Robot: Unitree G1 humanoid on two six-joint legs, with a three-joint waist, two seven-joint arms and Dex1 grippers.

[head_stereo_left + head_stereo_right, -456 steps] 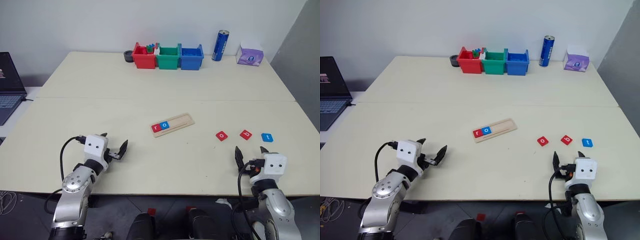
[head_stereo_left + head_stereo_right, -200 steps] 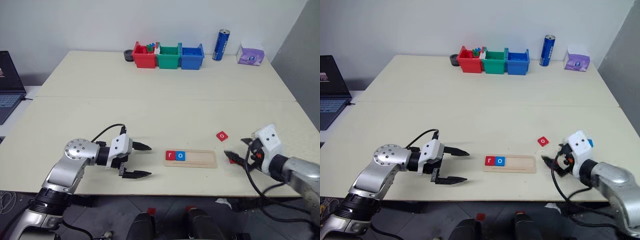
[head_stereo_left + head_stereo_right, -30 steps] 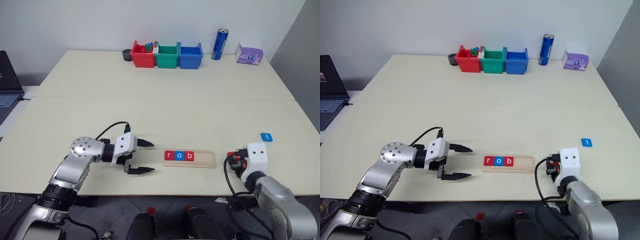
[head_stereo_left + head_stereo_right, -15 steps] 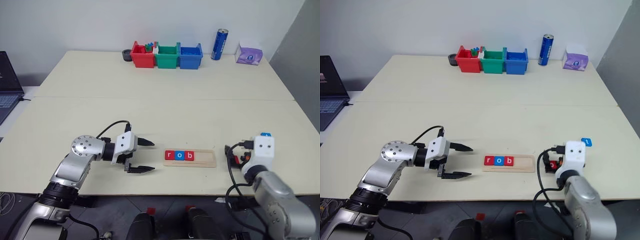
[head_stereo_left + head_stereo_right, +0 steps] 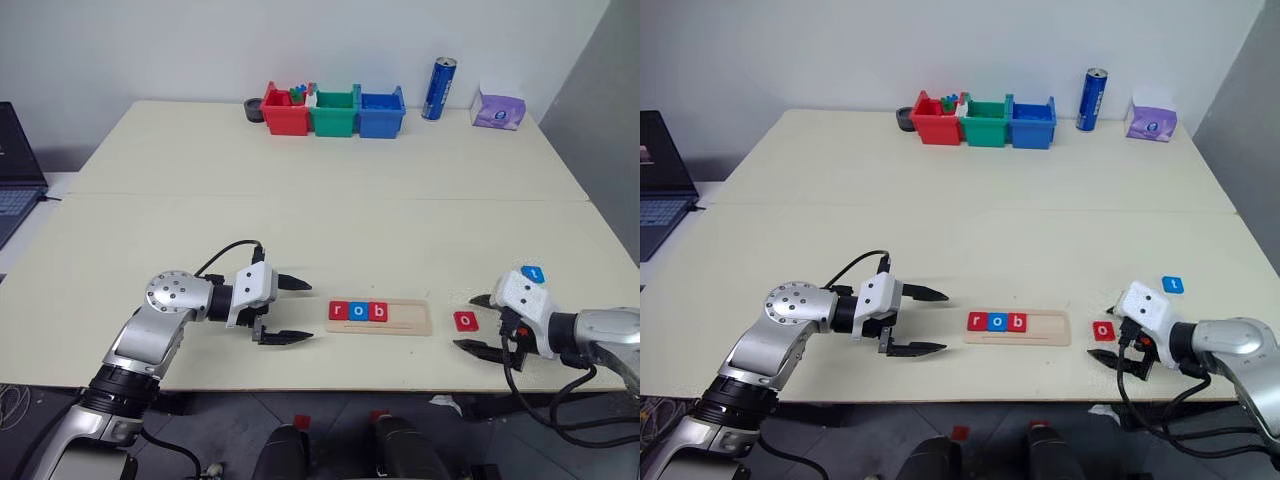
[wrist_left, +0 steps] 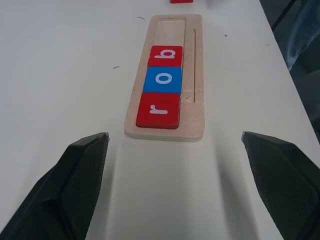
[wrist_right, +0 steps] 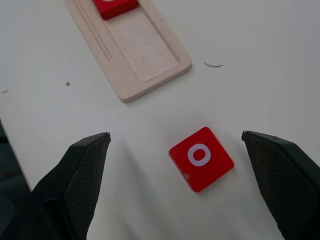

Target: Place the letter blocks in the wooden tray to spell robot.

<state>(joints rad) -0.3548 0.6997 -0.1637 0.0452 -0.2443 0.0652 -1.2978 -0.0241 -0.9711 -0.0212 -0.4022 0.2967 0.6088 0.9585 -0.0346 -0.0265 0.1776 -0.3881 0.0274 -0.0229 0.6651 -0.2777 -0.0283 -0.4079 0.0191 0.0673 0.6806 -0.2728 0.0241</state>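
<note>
Altogether five letter tiles show in the head camera's view: three sit in the wooden tray [image 5: 380, 315] near the table's [image 5: 300, 220] front edge, a red r [image 5: 339, 311], a blue o [image 5: 358, 311] and a red b [image 5: 377, 312], filling its left part and touching one another, with the right part bare. A fourth, the red o tile [image 5: 466, 321], lies flat on the table just right of the tray, between the spread fingers of the right gripper [image 5: 480, 322], which holds nothing. The fifth, a blue t tile [image 5: 535, 273], lies further right and back, partly behind that gripper's white housing. The left gripper [image 5: 296, 311] hovers left of the tray, fingers wide apart and empty, pointing at the tray's end. At the table's far edge stand three bins, red [image 5: 287, 112], green [image 5: 335, 112] and blue [image 5: 382, 113], one blue can [image 5: 440, 90] and one purple tissue box [image 5: 499, 108].

Next, the left wrist view looks along the tray: pale wood, a shallow groove, a thin slot beside it, and the r, o, b tiles in a row with white lowercase letters.

Lastly, the right wrist view has the red o tile lying slightly skewed beside the tray's empty end, apart from it, with both black fingers clear of it.
</note>
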